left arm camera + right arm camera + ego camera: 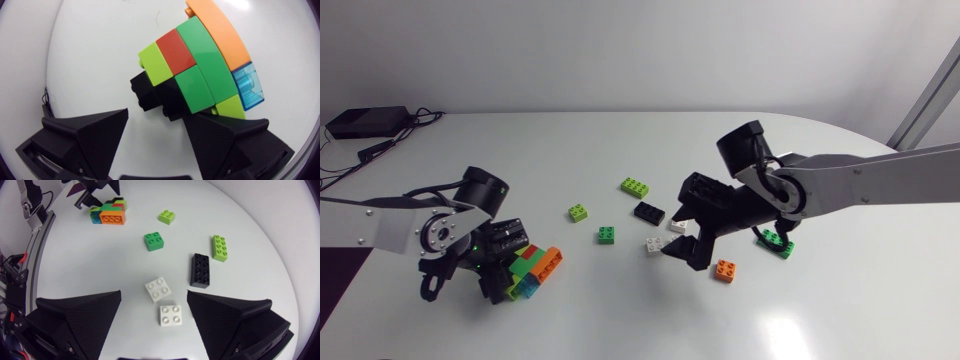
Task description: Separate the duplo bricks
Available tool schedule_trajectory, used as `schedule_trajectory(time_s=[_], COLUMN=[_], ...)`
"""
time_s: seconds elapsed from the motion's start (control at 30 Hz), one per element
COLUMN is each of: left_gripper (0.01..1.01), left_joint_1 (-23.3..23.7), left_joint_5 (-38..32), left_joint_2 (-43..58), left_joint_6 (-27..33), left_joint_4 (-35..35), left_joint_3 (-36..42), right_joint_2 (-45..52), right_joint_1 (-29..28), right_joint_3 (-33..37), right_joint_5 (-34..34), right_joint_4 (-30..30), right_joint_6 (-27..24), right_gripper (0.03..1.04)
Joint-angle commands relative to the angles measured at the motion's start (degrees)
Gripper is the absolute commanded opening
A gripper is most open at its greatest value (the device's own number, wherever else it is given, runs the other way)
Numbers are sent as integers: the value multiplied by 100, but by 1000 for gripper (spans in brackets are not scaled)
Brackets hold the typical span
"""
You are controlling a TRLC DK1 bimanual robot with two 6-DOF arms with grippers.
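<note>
Joined brick stack [535, 268] parked right at left gripper [492, 272], well apart from right gripper [682, 236]. Left fingers spread wide, nothing pinched. Stack's black end poked in between them, one side seemingly leaned on one finger. Long axis slanted away ahead of gripper, orange brick [220, 30] farthest out. Right fingers spread too, held over loose white bricks [159, 290]. No container spotted. Left clamp likely needed first, then right arm brought over.

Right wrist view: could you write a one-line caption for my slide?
Open right hand above two white duplo bricks, a black duplo brick lying beside them.
</note>
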Motion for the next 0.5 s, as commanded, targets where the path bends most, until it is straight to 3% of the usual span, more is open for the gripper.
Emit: schedule_trajectory(time_s=[0.0,0.2,0.47], left_gripper=[764,770,772], left_joint_1=[-286,-646,92], left_joint_5=[232,689,724], left_joint_2=[222,-235,-209], left_joint_6=[-387,-677,-431], left_joint_4=[38,12,-6], left_joint_3=[117,205,179], right_joint_2=[-68,116,626], right_joint_1=[153,522,874], right_joint_3=[-7,239,828], right_joint_5=[-72,-80,-142], right_joint_4=[20,11,-33], right_joint_6=[-78,27,-17], right_gripper=[956,956,980])
